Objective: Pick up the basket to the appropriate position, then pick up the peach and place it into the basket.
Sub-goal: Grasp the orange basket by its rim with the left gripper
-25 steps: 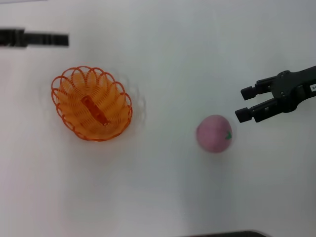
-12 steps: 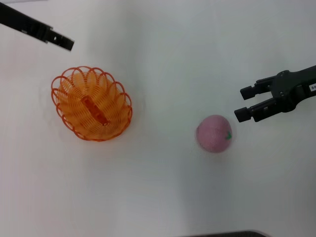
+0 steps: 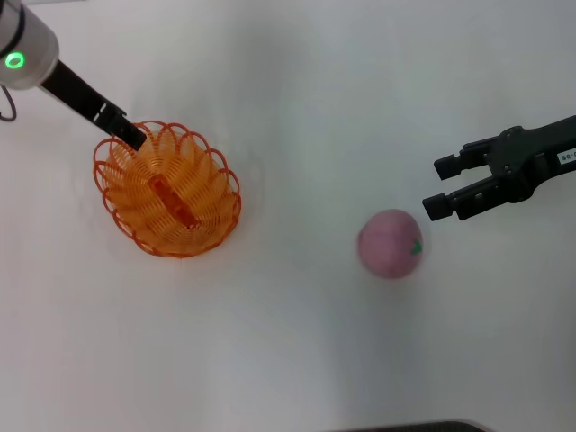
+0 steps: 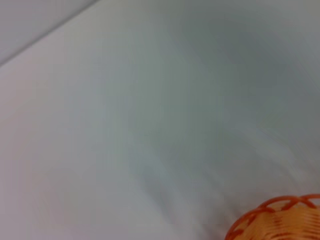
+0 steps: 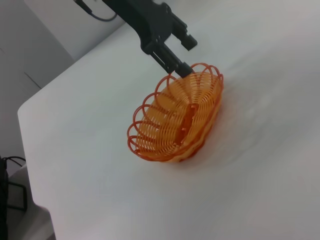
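Basket (image 3: 167,190): orange wire, oval and shallow, scalloped looped rim, solid orange bar along its base. Rests on the white tabletop (image 3: 297,342), on the robot's left side of the head view. Empty. Also seen in the right wrist view (image 5: 176,114) and, as a sliver of rim only, in the left wrist view (image 4: 280,220).

Peach (image 3: 391,243): round, pink, small green leaf mark on the side toward the right arm. Lies on the tabletop right of centre, well apart from the basket, touched by nothing.

Left hand (image 3: 130,135): black, reaching in from the upper left corner on an arm whose white cuff carries a green light. Its tip sits at the far left edge of the basket's rim. In the right wrist view (image 5: 185,57) two fingers appear, one tip at the rim loops, the other held above and apart from it, so the fingers are spread with nothing pinched between them.

Right hand (image 3: 443,186): black, entering from the right edge, hovering above the tabletop just beside the peach on its far right side, not touching it. Fingers spread, holding nothing.
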Available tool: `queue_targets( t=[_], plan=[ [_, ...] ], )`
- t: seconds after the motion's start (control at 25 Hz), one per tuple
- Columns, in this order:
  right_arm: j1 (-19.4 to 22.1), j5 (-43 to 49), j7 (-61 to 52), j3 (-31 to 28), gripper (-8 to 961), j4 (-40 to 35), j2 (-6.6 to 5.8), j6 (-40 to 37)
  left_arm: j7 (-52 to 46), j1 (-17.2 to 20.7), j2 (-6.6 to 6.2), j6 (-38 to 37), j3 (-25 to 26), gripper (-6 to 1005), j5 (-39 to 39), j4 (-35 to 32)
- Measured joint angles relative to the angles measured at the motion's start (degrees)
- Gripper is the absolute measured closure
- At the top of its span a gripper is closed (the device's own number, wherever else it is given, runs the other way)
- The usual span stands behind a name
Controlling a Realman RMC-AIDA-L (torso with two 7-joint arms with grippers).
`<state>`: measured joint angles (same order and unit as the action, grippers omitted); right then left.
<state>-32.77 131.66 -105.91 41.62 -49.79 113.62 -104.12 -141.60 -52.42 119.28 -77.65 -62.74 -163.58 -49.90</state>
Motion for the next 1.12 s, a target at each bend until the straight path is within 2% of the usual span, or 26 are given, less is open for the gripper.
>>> queue_targets(
  t=[0.44,0.64,0.84,1.12],
  plan=[
    [-0.19,0.01,0.09,0.23,0,0.49,0.35,0.75,-0.11,-0.16,0.57,4.47,-1.86,200,-0.17,5.27],
    [-0.19,0.41,0.08,0.48,1,0.49,0.46,1.13,-0.14,-0.10,0.83,4.87,-2.40,410,-0.15,5.37],
    [-0.19,0.68,0.08,0.48,1,0.49,0.55,1.40,-0.16,-0.10,0.87,4.90,-2.47,666,-0.15,5.04],
    [-0.19,0.71,0.09,0.42,1,0.49,0.55,1.40,-0.72,-0.18,0.88,3.95,-1.77,805,-0.08,4.03]
  ],
)
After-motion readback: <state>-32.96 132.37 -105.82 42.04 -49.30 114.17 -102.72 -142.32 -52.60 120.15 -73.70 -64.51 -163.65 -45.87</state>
